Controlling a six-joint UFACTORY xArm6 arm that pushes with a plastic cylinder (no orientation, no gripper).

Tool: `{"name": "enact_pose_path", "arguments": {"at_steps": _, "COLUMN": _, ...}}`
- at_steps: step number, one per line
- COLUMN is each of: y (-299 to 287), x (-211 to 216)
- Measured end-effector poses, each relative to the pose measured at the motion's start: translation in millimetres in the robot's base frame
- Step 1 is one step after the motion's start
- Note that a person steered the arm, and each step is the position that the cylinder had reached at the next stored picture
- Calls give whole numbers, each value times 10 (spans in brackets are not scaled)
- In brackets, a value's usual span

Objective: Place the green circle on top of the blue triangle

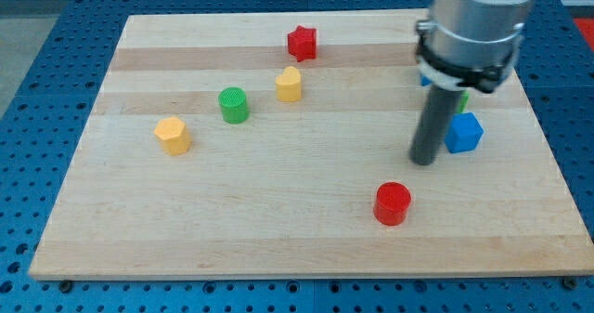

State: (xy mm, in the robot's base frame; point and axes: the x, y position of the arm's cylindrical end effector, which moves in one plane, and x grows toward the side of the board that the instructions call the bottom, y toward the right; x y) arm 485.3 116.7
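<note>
From the view's left, the board (83, 211) carries a yellow hexagon (173, 135), then the green circle (234, 104), a yellow block (290, 84) just up and right of it, and a red star (302, 43) near the top. A red circle (392, 203) sits lower, right of centre. The rod has no claw to spread or pinch; its tip (424, 161) rests just left of a blue cube (464, 133), well apart from the green circle. A bit of blue (424, 78) and a bit of green (463, 99) peek from behind the arm; whether that blue is the triangle I cannot tell. I reckon the tip should swing round to the green circle's left side and push it rightward, steering below the yellow block.
</note>
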Motion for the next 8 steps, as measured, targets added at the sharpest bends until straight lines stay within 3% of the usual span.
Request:
{"name": "enact_pose_path", "arguments": {"at_steps": 3, "y": -2600, "x": 560}}
{"name": "enact_pose_path", "arguments": {"at_steps": 4, "y": -3545, "x": 335}}
{"name": "enact_pose_path", "arguments": {"at_steps": 5, "y": -3856, "x": -375}}
{"name": "enact_pose_path", "arguments": {"at_steps": 6, "y": -3512, "x": -709}}
{"name": "enact_pose_path", "arguments": {"at_steps": 8, "y": -2795, "x": -709}}
